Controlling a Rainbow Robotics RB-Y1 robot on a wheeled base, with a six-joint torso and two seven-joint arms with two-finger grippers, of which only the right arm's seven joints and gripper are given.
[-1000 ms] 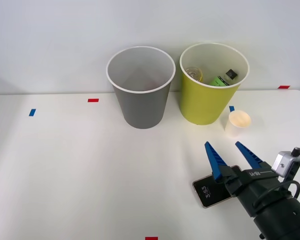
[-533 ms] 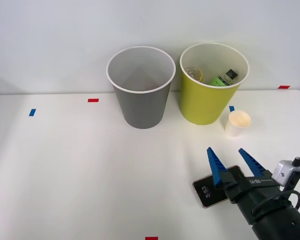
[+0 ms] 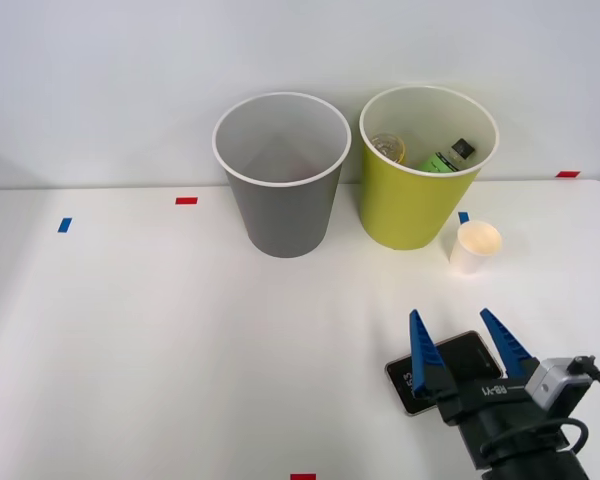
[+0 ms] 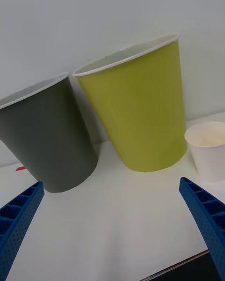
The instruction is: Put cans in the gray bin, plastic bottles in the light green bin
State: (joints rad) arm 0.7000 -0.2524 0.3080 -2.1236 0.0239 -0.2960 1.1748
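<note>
Right gripper (image 3: 468, 338) released, fingers spread, above a phone (image 3: 445, 370) at the table's near right.
Ahead of it stands the light green bin (image 3: 420, 205), the gray bin (image 3: 285, 205) ahead-left. The front view shows plastic bottles (image 3: 446, 156) inside the light green bin; the wrist view shows bin walls alone. A paper cup (image 3: 475, 247) stands just ahead; bare table (image 3: 160, 340) lies left.
</note>
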